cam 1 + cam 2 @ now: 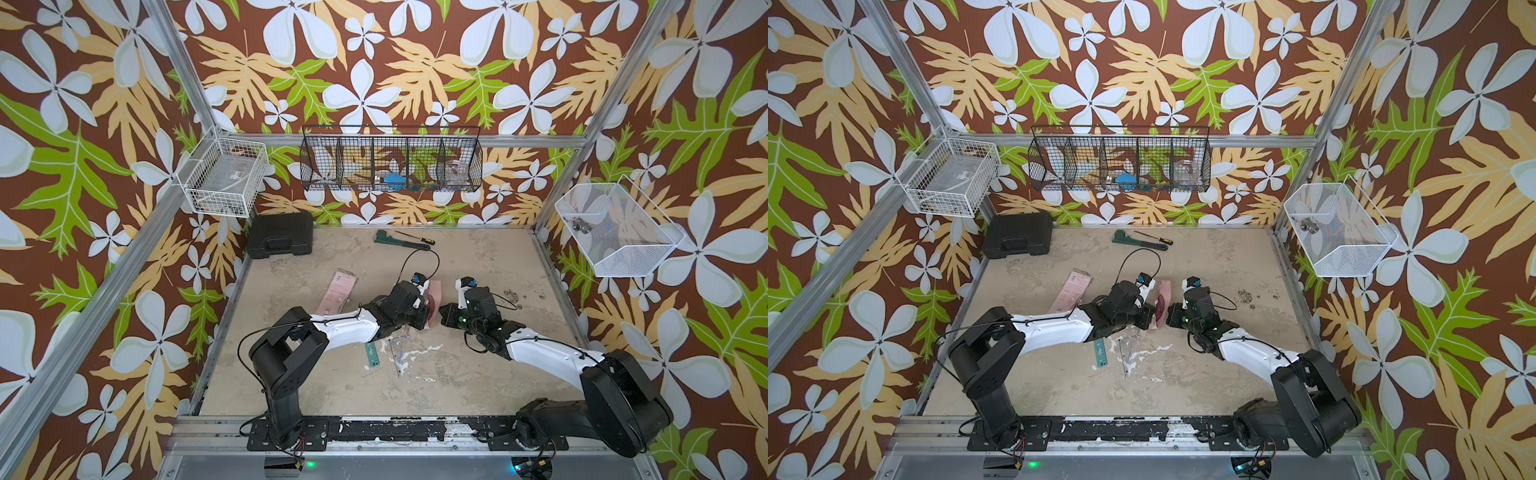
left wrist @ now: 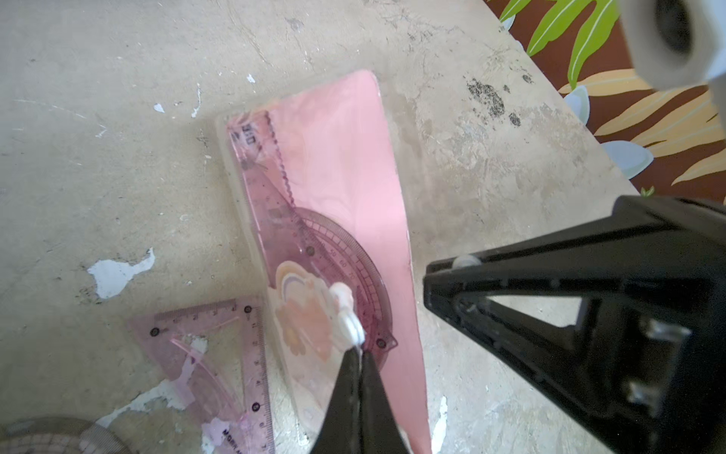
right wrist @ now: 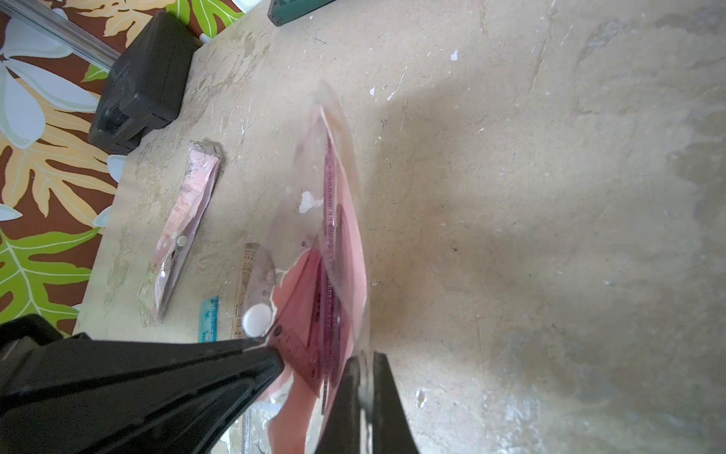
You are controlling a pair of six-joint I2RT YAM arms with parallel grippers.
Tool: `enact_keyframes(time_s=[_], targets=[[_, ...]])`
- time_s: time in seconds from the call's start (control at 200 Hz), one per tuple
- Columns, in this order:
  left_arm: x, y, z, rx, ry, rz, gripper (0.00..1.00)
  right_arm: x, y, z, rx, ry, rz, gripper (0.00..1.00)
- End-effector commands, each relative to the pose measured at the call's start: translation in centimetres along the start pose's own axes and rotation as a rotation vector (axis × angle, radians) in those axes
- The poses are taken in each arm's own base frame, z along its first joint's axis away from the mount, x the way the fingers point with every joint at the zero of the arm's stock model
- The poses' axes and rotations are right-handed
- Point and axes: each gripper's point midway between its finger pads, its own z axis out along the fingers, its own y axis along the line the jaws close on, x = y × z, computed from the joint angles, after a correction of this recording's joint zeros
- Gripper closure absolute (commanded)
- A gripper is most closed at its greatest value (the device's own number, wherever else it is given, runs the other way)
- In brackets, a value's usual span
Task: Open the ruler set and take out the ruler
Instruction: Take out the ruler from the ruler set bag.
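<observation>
The ruler set (image 1: 434,293) is a clear pouch with a pink card back (image 2: 353,157), and it is held between my two grippers at mid-table. My left gripper (image 2: 359,350) is shut on the pouch's front flap, just beside its white snap button (image 2: 346,314). My right gripper (image 3: 365,355) is shut on the opposite clear edge of the mouth, so the mouth gapes between them. Inside lie a purple-pink straight ruler (image 2: 267,177) with a wavy edge and a protractor (image 2: 355,267). In both top views the grippers (image 1: 1148,318) (image 1: 1171,313) flank the pouch (image 1: 1165,291).
A pink triangle ruler (image 2: 220,353) and a teal ruler (image 1: 374,353) lie on the table near the left arm. A second pink pouch (image 1: 336,291) lies to the left. A black case (image 1: 280,235), a wrench and a screwdriver (image 1: 401,241) sit at the back. Wire baskets (image 1: 390,164) hang on the walls.
</observation>
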Motion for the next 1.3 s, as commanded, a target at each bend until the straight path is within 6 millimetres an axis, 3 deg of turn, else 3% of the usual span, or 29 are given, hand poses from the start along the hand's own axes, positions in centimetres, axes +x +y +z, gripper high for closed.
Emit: enact_keyframes(time_s=[0.0,0.23,0.335,0.435,0.556,0.726,1.046,1.296], targets=[[0.0,-0.1,0.5,0.001,0.005,-0.010,1.00,-0.7,0.2,-0.1,-0.003,-0.010,-0.035,0.94],[0.4,0.1,1.3,-0.005,0.017,-0.017,1.00,-2.2,-0.7,-2.1,0.025,-0.026,-0.058,0.64],[0.6,0.1,1.4,-0.003,0.024,-0.018,1.00,-3.4,-0.4,-3.2,0.042,-0.054,-0.085,0.58],[0.4,-0.1,1.3,0.003,0.019,-0.018,1.00,-3.8,2.0,-3.6,-0.085,-0.069,-0.122,0.62],[0.0,-0.2,1.0,0.005,0.007,-0.016,1.00,-2.6,3.8,-2.4,-0.198,0.007,-0.105,0.69],[-0.2,-0.1,0.6,0.002,-0.005,-0.017,1.00,-1.5,3.4,-0.4,-0.216,0.063,-0.050,0.78],[-0.4,0.0,0.1,-0.005,-0.017,-0.014,1.00,-1.2,0.8,1.2,-0.138,0.078,-0.016,0.78],[-0.8,-0.1,-0.1,-0.005,-0.029,-0.012,1.00,-0.6,0.4,1.9,-0.135,0.108,-0.019,0.76]])
